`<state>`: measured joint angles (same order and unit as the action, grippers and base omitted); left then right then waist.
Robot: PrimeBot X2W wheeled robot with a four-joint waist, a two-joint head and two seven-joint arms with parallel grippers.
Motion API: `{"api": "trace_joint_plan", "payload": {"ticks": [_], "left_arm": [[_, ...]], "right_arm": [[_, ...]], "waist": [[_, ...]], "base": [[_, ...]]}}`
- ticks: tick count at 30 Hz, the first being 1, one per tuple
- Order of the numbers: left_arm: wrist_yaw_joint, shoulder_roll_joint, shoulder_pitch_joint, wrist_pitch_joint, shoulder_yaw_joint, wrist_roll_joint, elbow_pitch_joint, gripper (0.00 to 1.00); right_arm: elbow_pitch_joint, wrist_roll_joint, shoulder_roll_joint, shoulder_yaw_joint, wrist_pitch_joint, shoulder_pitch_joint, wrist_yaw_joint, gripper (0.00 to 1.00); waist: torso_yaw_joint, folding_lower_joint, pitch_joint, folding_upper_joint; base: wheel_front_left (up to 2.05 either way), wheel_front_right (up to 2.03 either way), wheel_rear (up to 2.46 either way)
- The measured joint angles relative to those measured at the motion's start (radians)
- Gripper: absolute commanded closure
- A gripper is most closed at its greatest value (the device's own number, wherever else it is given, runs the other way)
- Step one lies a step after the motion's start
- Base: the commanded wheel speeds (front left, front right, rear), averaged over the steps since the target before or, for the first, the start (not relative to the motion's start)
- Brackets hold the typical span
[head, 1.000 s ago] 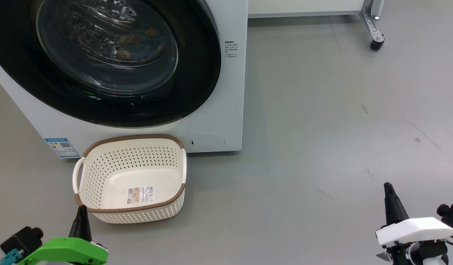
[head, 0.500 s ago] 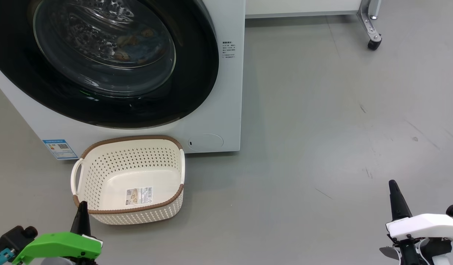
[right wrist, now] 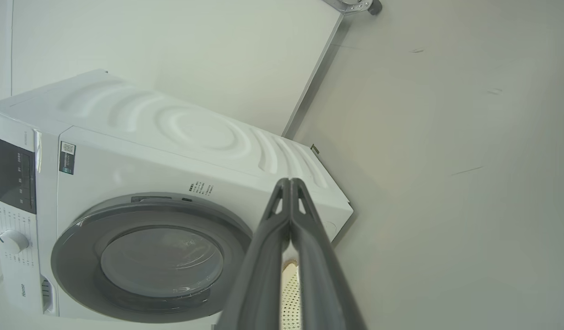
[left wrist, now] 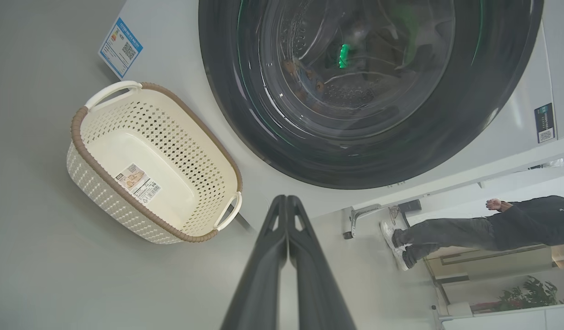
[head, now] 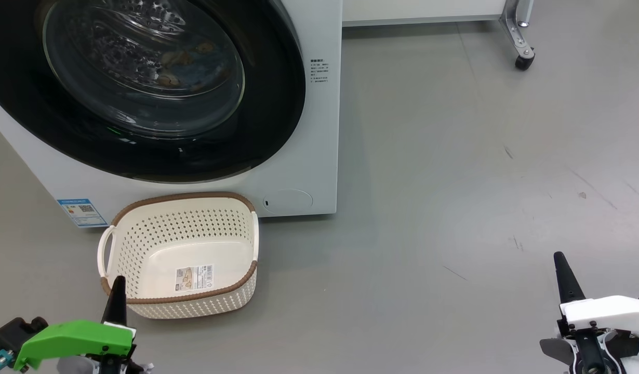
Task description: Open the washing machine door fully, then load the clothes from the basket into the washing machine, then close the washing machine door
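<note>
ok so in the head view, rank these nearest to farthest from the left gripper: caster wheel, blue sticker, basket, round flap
1. basket, on the floor just ahead of the left gripper.
2. blue sticker, low on the washing machine's front, left side.
3. round flap, low on that front, right side.
4. caster wheel, far away at the upper right.

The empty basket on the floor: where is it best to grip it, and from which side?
Probably take the basket by its white side handle, from above on the robot's left: the handle loops clear of the side, leaving a gap for one finger.
</note>
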<state>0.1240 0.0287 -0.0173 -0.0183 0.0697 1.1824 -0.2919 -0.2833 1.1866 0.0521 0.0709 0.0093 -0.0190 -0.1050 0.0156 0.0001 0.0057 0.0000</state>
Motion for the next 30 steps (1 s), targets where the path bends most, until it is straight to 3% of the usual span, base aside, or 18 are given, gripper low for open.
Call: {"api": "trace_joint_plan", "payload": {"ticks": [30], "left_arm": [[0.000, 0.000, -0.048, -0.101, 0.022, 0.397, 0.010, 1.00]], "right_arm": [[0.001, 0.402, -0.014, 0.069, 0.104, -0.039, -0.012, 1.00]], "waist": [[-0.016, 0.0000, -0.003, 0.0000]], "base": [[0.00, 0.00, 0.00]]}}
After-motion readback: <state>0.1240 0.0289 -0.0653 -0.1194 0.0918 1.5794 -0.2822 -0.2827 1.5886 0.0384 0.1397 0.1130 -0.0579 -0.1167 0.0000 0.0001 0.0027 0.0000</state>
